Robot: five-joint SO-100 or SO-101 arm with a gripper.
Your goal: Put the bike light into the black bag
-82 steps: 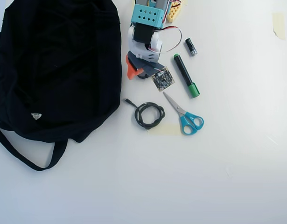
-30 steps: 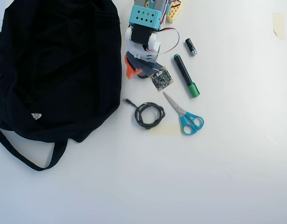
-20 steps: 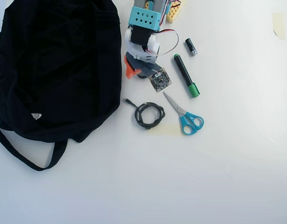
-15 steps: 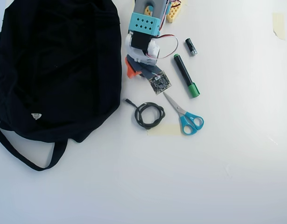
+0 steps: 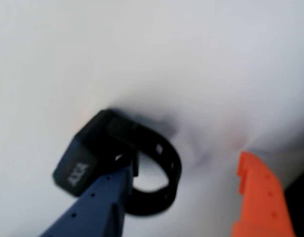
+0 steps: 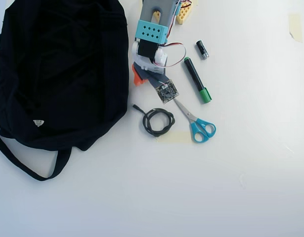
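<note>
Bike light (image 5: 100,153) on white table, jaws spread wide, blue jaw overlapping its strap loop, orange jaw apart

Overhead view: bright, even, sharp; white table (image 6: 231,163) near washed out.
Shadows: faint, short.
Large black soft fabric bag (image 6: 58,69): folds lost in darkness.
Wrist view: soft, blurred throughout.
Small black blocky bike light (image 5: 117,163): fuzzy edges, grey shadow behind.
</note>
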